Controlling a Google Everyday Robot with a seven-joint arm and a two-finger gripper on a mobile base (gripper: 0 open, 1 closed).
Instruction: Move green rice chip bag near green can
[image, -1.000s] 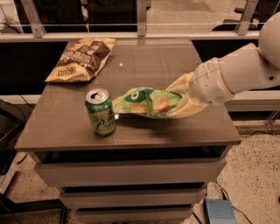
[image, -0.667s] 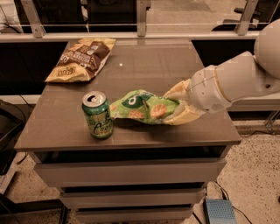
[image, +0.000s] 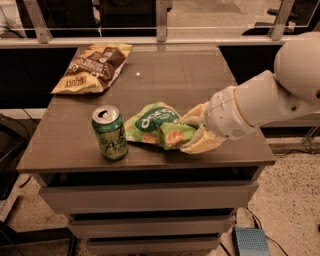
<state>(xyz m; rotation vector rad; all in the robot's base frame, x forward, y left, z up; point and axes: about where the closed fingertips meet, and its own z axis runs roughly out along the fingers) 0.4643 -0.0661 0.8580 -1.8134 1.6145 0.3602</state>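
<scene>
The pincer (image: 184, 134) is seen low over the front right part of the bench (image: 175, 75), pinching the right end of the green bag (image: 150, 125) between its two cream fingers (image: 196, 114), one above the foil and one below. The white arm (image: 260, 102) is extended in from the right edge of the view. The green bag is stretched out leftward from the pincer, crumpled, with its dark round logo turned up. Whether its underside is resting on the bench or is held just clear of it cannot be told. Its left end is placed just beside the can (image: 109, 133); whether the two are touching cannot be told. The can is stood upright near the front edge of the bench, left of the bag. A brown bag (image: 95, 67) is laid flat at the back left corner, well apart from both. Drawer fronts (image: 145, 197) are visible under the bench top.
</scene>
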